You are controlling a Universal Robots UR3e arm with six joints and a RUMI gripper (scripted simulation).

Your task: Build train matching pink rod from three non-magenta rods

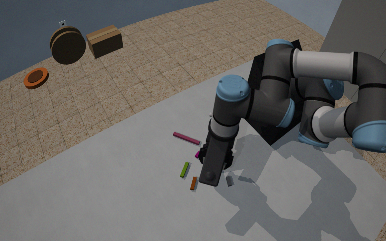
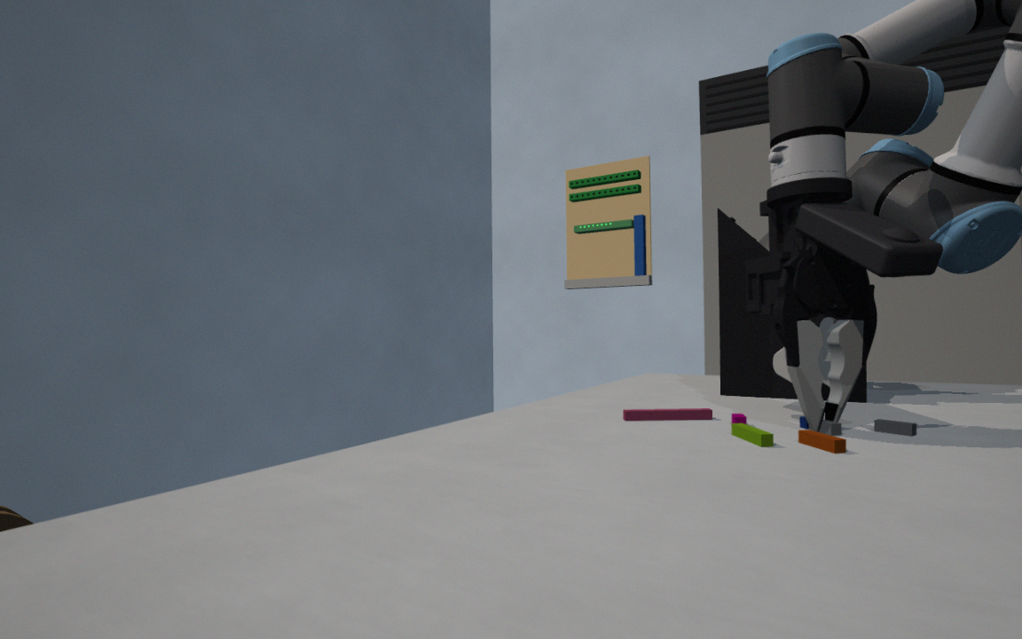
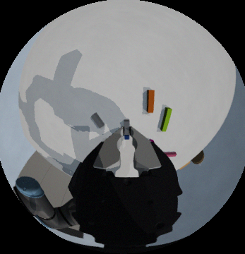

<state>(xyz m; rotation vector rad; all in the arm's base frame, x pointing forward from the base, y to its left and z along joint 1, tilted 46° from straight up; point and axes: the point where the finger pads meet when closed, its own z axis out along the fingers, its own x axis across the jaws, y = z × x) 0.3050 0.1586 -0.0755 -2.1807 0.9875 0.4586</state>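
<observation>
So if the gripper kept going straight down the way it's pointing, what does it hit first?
The table, most likely. The gripper points straight down, shut on a small grey rod at its tips, with a blue rod right beside. The tips look almost at the surface already, though the exact gap is unclear.

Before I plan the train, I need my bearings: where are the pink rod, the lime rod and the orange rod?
pink rod point(image 1: 186, 138): top view, middle of its upper face.
lime rod point(image 1: 184, 169): top view, middle of its upper face.
orange rod point(image 2: 821, 440): exterior view, middle of its near side.
</observation>
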